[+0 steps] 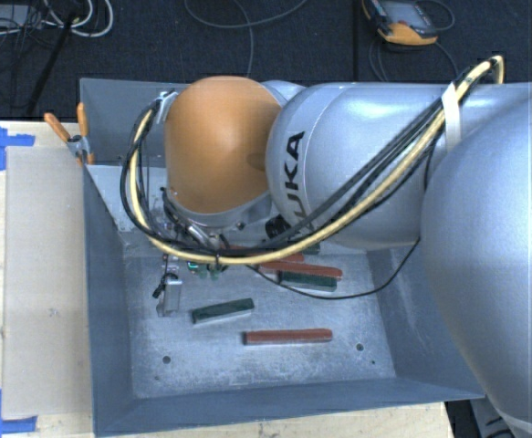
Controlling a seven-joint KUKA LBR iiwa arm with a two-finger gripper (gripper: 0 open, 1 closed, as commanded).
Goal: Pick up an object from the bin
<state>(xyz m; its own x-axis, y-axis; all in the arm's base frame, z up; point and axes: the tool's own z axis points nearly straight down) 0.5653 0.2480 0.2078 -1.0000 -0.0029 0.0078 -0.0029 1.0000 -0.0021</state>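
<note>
Arm (pixel 384 172): fills the right side and the upper middle of the view, reaching in over the bin (pixel 110 354). The orange cover (pixel 215 144) at its wrist sits above the bin's far left part, with cables (pixel 138 199) looping round it.

Bin floor: several flat bars and little else.
- A red-brown bar (pixel 286 337) lies nearest the front, alone.
- A dark green bar (pixel 222 311) lies left of centre.
- A second red-brown bar (pixel 318 270) and a second green bar (pixel 309 282) lie side by side further back, with at least one more red-brown bar behind them, partly under the cables.

Gripper (pixel 167 292): low over the floor on the left, just beside the left end of the dark green bar. Released or clenched, cannot tell.

Progress: judged early. The bars in view lie in the bin, so the grasp and the lift are still to do.

Nearest candidate: the dark green bar. It lies flat with its long axis roughly left to right, the right end angled slightly toward the far wall and the left end pointing at the gripper.
</note>
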